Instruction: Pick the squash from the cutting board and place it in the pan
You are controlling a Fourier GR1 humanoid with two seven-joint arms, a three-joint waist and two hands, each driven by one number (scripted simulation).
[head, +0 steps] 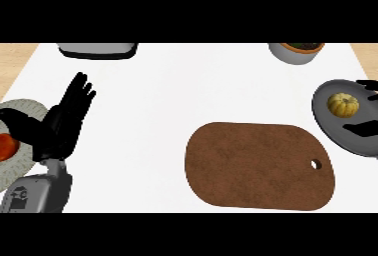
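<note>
The yellow squash (343, 104) lies inside the grey pan (330, 131) at the right edge of the counter. Only black fingers (361, 129) of my right hand (367, 84) show at the right edge, spread above and below the squash and apart from it; the hand is open. The brown cutting board (258, 167) with a hole near its right end lies bare in the lower middle. My left hand (65, 117) rests open at the left, fingers up.
A pale plate (26, 112) with a red fruit (6, 147) sits under and behind my left hand. A grey appliance (97, 49) stands at the back left, and a grey bowl (297, 53) with dark contents at the back right.
</note>
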